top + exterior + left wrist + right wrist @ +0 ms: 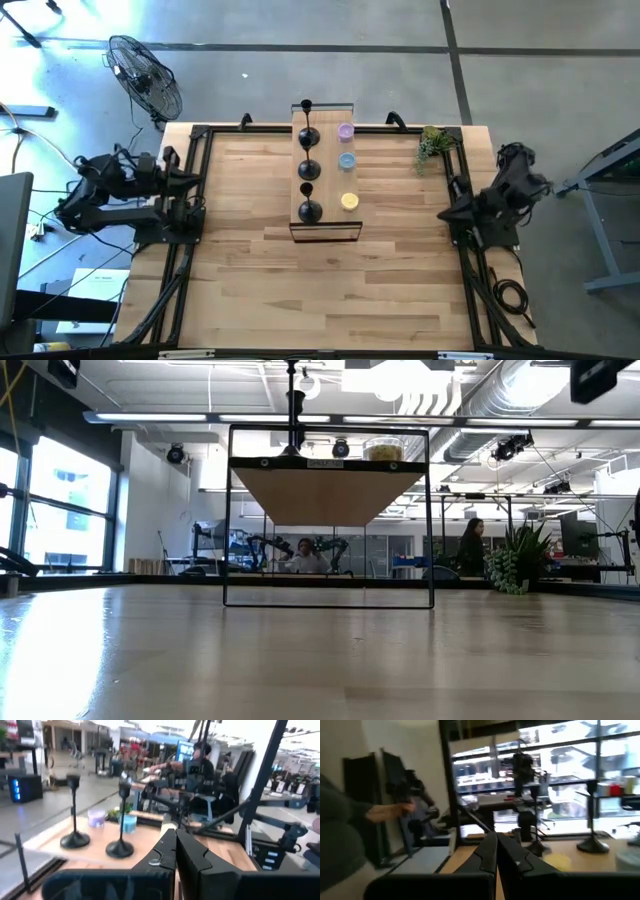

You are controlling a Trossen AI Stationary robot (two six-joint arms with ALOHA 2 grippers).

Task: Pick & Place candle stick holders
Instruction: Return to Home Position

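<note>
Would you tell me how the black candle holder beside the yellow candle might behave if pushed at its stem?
The candle holder would probably tip, not slide: tall thin stem over a small base. It looks rigid. Standing near the shelf edge, it might fall.

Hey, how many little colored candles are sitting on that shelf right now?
3, lined up on the shelf: the purple candle toward the high view's top, the blue candle in the middle, the yellow candle toward its bottom. None appears hidden.

left claw [175,833] closed, three candle stick holders [120,849] on shelf [44,844], candles [96,818] beside
</note>
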